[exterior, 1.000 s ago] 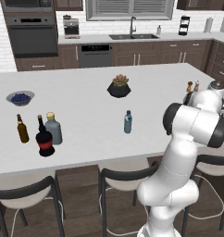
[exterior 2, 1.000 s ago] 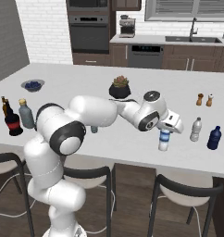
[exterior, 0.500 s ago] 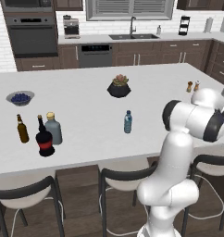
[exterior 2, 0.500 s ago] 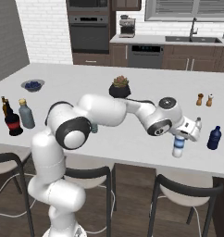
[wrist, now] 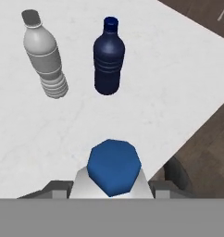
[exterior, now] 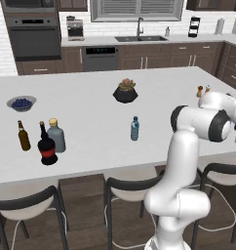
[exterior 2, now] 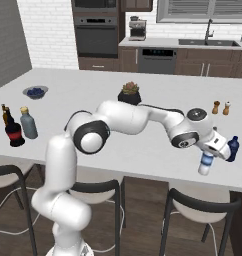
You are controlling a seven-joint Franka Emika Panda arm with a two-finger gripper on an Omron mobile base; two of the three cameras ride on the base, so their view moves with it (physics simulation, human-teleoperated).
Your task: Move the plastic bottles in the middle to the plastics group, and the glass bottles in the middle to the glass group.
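My gripper point(exterior 2: 213, 150) is shut on the clear plastic bottle with a white-and-blue label point(exterior 2: 206, 164), held near the island's front right edge. In the hand view its blue cap point(wrist: 114, 165) sits between my fingers point(wrist: 58, 188). Just beyond stand the clear pale-capped bottle point(wrist: 43, 55) and the dark blue container point(wrist: 108, 58) point(exterior 2: 233, 148). The blue-tinted bottle point(exterior: 134, 129) stands alone mid-counter. At the left end, the black red-labelled bottle point(exterior: 47, 146) stands next to the grey-blue flask point(exterior: 55, 135) and the slim brown bottle point(exterior: 23, 135).
A potted plant point(exterior: 125, 91) stands at the counter's middle back, a bowl of blueberries point(exterior: 21, 102) at the far left, and salt and pepper shakers point(exterior 2: 221, 107) at the right. Stools point(exterior 2: 200, 205) line the front. The counter edge point(wrist: 192, 129) runs close beside the held bottle.
The arm has swung right and toward the front edge, carrying the labelled bottle up beside the dark blue container. Everything else stays put.
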